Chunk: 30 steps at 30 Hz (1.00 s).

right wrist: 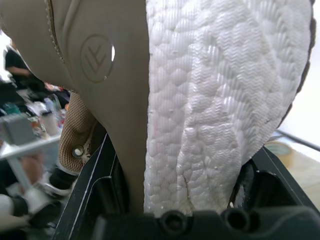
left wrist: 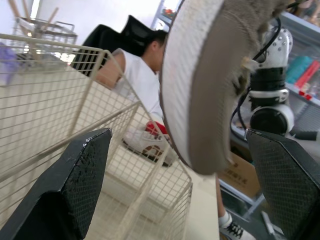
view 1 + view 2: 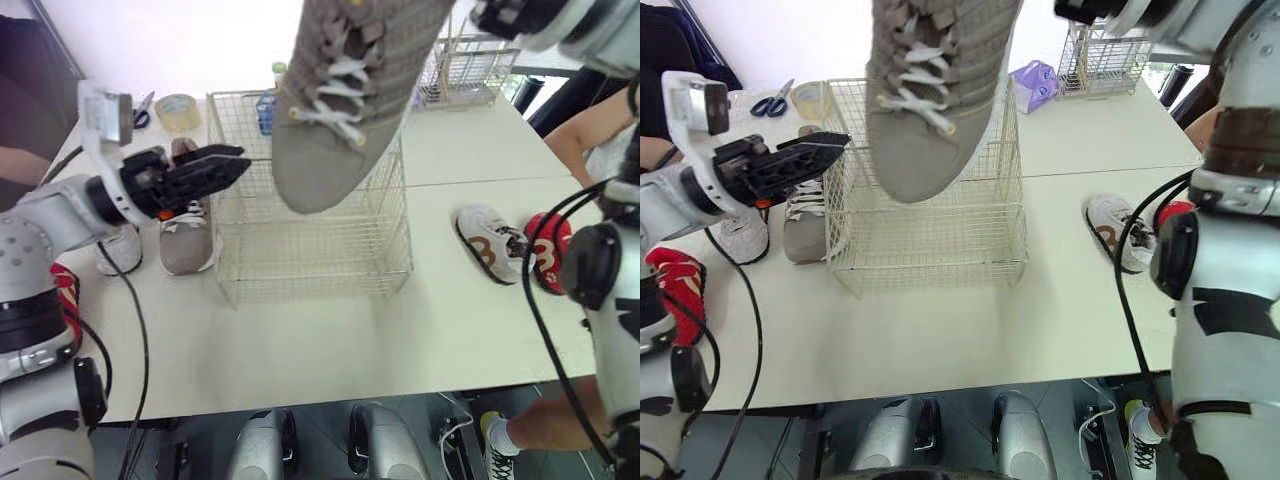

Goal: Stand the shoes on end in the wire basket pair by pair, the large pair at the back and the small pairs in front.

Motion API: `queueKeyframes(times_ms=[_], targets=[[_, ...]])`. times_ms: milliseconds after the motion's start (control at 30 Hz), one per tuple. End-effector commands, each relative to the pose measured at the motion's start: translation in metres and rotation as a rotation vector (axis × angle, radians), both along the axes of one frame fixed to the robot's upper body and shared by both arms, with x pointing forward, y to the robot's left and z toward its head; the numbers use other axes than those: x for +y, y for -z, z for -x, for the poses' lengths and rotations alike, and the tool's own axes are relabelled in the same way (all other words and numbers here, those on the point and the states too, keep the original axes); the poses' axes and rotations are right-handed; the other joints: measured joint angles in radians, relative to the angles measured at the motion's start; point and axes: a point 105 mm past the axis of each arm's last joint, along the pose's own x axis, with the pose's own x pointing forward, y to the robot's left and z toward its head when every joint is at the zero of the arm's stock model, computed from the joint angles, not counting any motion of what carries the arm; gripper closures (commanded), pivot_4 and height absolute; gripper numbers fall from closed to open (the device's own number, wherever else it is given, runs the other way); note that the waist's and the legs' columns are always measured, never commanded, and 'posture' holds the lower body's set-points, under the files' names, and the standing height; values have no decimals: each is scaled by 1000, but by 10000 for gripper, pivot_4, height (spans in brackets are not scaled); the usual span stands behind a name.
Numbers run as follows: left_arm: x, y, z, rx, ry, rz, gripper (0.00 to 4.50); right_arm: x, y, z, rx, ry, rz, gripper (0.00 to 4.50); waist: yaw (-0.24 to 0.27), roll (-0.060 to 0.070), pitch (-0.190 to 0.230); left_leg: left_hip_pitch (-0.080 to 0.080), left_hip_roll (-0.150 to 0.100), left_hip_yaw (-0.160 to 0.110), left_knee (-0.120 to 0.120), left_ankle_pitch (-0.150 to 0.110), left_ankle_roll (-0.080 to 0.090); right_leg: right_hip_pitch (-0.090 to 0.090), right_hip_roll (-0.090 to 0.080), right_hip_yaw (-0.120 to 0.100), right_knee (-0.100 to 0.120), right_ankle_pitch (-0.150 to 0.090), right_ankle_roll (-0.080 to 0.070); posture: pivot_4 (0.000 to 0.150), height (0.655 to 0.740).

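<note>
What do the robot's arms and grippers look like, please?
The left arm and right arm have silver-white shells with black joints, and a black cable loops along each. The left gripper and right gripper each have two black fingers; the left's wedge-shaped fingers show fine cross-hatching. A white camera block sits on the left wrist.

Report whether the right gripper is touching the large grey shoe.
Touching. The right wrist view shows the large grey shoe clamped between the two black fingers of the right gripper.
</note>
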Motion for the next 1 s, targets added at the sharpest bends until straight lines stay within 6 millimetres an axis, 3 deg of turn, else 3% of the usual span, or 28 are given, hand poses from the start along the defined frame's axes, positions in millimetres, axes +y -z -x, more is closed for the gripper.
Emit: queueKeyframes(times_ms=[33, 300, 533, 767, 1000], targets=[[6, -13, 6, -66, -23, 27, 560, -8, -32, 10, -241, -3, 45, 24414, -1, 0, 0, 0, 0, 0, 0, 0, 0, 0, 0, 0, 0, 0, 0, 1500, 7400], [-8, 0, 13, -64, -10, 28, 560, -4, -37, 2, -547, 31, 271, 24414, -3, -2, 2, 0, 0, 1, -1, 2, -5, 0, 0, 1, 0, 0, 0, 1500, 7400], [-16, 7, 20, -56, -6, 42, 560, -1, -44, 3, -633, 42, 300, 24414, -3, -2, 3, 0, 0, 1, -1, 3, -6, -1, -1, 1, 0, 0, 0, 1500, 7400], [-18, 10, 23, -54, -17, 54, 560, -1, -35, -3, -556, 28, 315, 24414, -3, -2, 3, 0, 0, 1, -1, 3, -6, -1, -1, 1, 0, 0, 0, 1500, 7400], [-21, 12, 23, -57, -24, 64, 560, 11, -2, -17, -414, -49, 346, 24414, -3, -2, 3, 0, 0, 1, -1, 3, -6, 0, -1, 1, 0, 0, 0, 1500, 7400]])
